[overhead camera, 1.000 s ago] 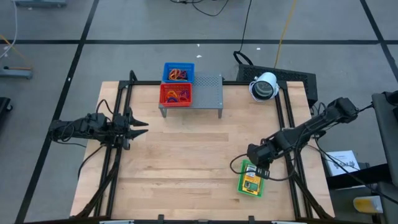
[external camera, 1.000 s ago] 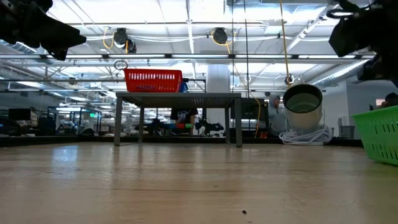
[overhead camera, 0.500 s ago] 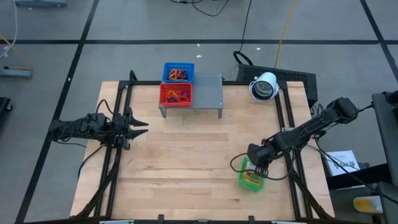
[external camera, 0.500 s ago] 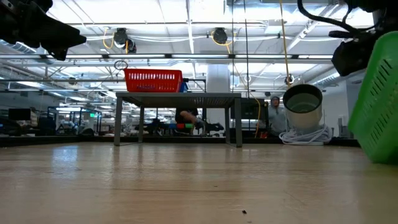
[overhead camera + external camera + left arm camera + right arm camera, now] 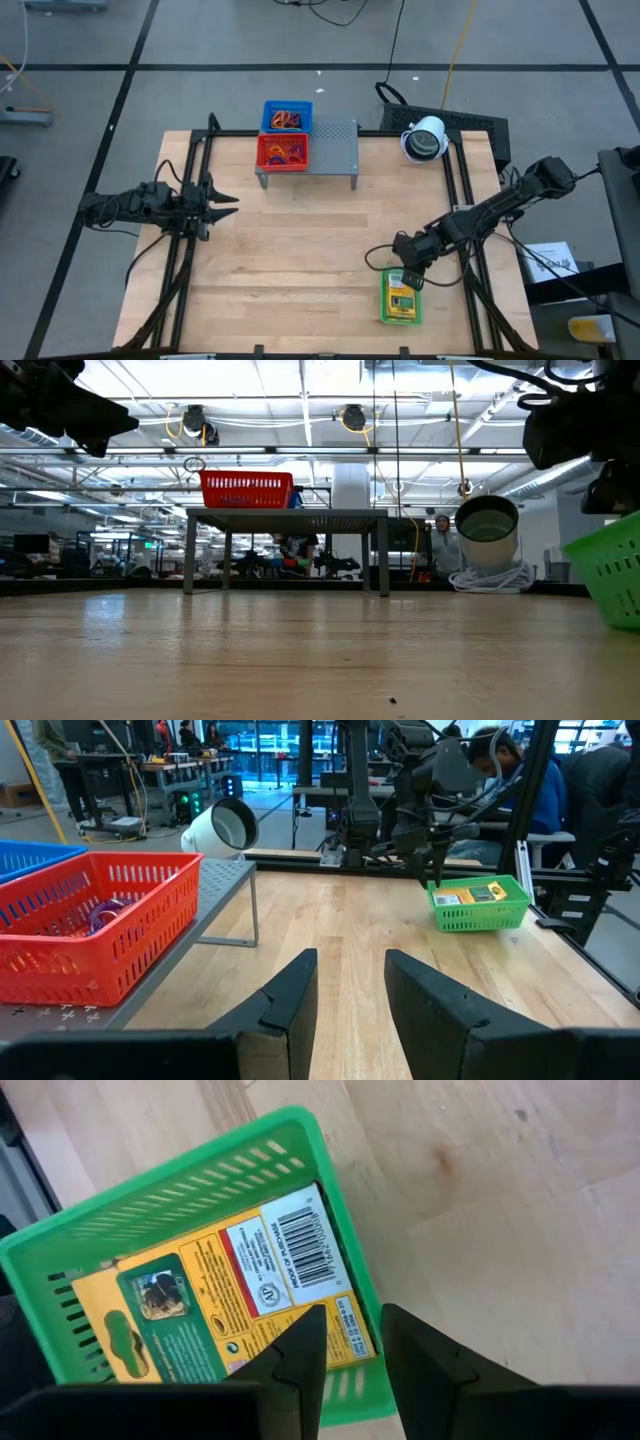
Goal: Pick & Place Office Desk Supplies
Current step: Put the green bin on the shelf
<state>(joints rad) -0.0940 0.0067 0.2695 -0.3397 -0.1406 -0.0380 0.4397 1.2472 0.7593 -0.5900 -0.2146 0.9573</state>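
A green mesh basket (image 5: 400,298) sits near the table's right front corner with a yellow-orange packet (image 5: 230,1295) lying flat inside it. My right gripper (image 5: 409,277) is at the basket's far end, shut on its wall. In the low view the basket (image 5: 612,572) stands tilted. My left gripper (image 5: 226,205) hovers level at the table's left side, open with nothing between its fingers (image 5: 290,1000). The red basket (image 5: 283,152), holding red and orange loops, stands on the grey shelf (image 5: 336,150). My right gripper pinches the green basket's short end wall (image 5: 364,1308), one finger inside the basket over the packet and one outside. The fingers slant down from above, across the rim. The basket sits tilted; whether its underside rests on the table I cannot tell.
A blue basket (image 5: 287,116) stands behind the red one at the far edge. A white round lamp-like object (image 5: 425,138) lies at the far right. Dark frame rails (image 5: 465,200) run along both table sides. Bare wood (image 5: 300,260) spans the middle.
My right gripper has tipped further down and sunk a little, keeping its hold. The green basket was tipped up steeply half a second ago and has since come back down toward level, lying a little nearer the table's front edge.
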